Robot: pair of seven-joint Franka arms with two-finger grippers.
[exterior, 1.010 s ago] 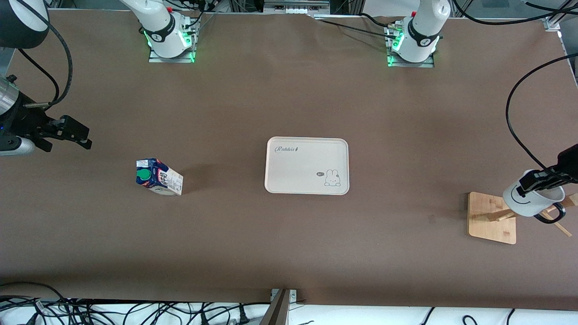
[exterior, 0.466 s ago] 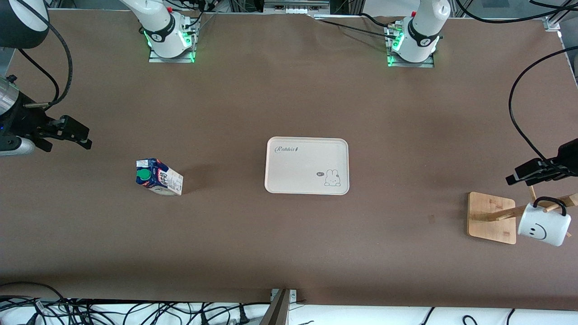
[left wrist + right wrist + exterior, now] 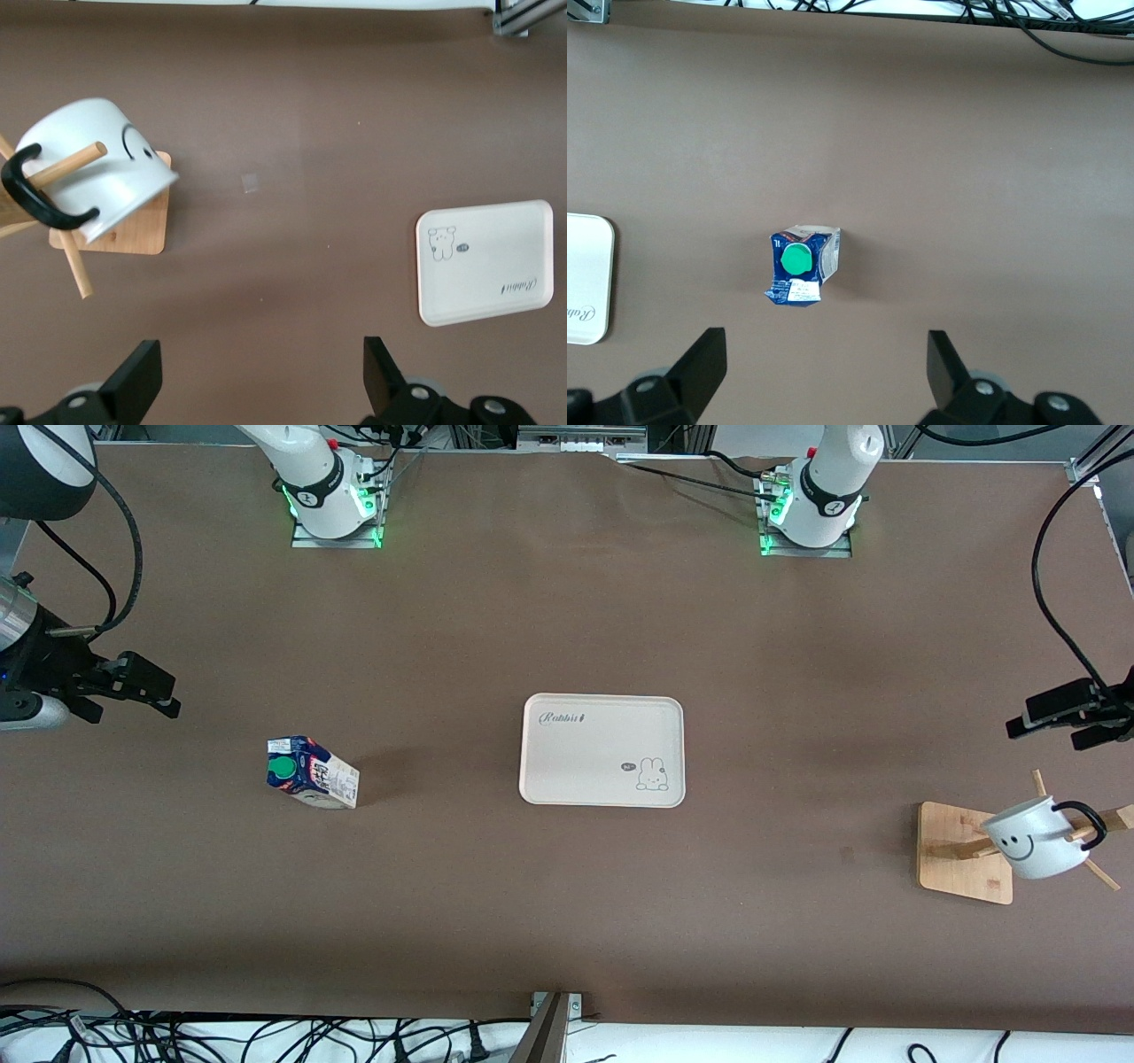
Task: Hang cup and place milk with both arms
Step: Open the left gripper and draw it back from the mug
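Left gripper is seen spread wide and empty, up over bare table at the left arm's end. Right gripper is likewise wide apart and empty, waiting over the right arm's end. Cup is hung by its handle on a wooden rack; the peg through the handle is shown clearly only in the left wrist view. Milk stands on the table, well apart from the tray; its cap is seen from straight above only in the right wrist view.

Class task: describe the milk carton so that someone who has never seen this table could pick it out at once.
Start at the cream rabbit tray in the table's middle and look toward the right arm's end. The milk carton stands there alone: small, dark blue and white, with a round green cap.
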